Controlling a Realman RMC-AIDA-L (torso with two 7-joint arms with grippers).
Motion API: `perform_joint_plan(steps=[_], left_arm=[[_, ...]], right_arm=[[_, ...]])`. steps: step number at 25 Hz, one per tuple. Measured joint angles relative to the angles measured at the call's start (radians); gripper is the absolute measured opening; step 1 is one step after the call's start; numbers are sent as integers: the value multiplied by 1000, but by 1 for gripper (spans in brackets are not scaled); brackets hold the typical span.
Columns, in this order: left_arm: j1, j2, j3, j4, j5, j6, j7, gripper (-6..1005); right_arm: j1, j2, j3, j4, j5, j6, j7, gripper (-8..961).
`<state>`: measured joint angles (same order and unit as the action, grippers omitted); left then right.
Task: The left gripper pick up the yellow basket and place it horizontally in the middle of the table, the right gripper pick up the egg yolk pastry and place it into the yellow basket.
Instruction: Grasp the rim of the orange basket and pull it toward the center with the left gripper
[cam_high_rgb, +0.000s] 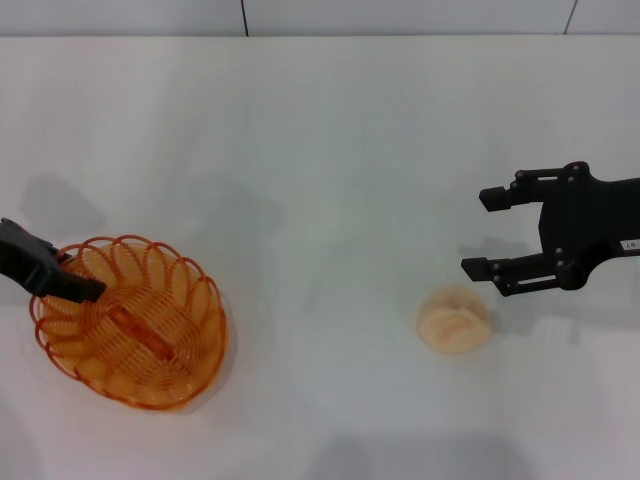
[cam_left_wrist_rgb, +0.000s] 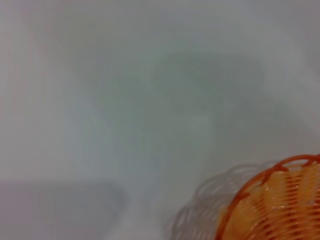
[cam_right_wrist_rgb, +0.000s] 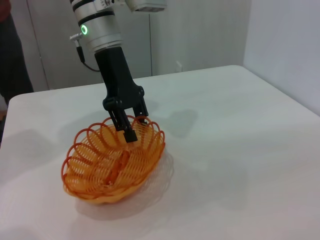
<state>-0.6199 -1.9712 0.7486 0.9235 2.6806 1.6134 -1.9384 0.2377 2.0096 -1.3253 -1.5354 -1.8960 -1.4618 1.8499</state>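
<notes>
The yellow basket (cam_high_rgb: 140, 340) sits at the table's (cam_high_rgb: 320, 150) front left, and shows in the left wrist view (cam_left_wrist_rgb: 280, 205) and right wrist view (cam_right_wrist_rgb: 110, 165). My left gripper (cam_high_rgb: 75, 285) is closing on its rim, one finger inside and one outside (cam_right_wrist_rgb: 131, 127); that side sits a little higher. The egg yolk pastry (cam_high_rgb: 454, 319) lies on the table at the front right. My right gripper (cam_high_rgb: 490, 232) is open and empty, hovering just behind and to the right of the pastry.
The white table runs to a grey wall (cam_high_rgb: 400, 15) at the back. Its right edge shows in the right wrist view (cam_right_wrist_rgb: 295, 105).
</notes>
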Motion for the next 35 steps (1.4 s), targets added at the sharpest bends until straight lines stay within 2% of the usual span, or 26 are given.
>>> perform_joint_plan(steps=[3, 16, 27, 35], left_arm=[[0, 0, 0, 0, 0, 0, -2, 573], [2, -2, 0, -9, 9, -29, -2, 215], [0, -3, -1, -9, 10, -29, 3, 186], [-8, -3, -1, 7, -28, 7, 8, 124]], right_arm=[[0, 0, 0, 0, 0, 0, 0, 784], [5, 0, 7, 0, 0, 0, 0, 785], [10, 0, 9, 0, 0, -3, 0, 784], [10, 0, 9, 0, 0, -1, 0, 785]])
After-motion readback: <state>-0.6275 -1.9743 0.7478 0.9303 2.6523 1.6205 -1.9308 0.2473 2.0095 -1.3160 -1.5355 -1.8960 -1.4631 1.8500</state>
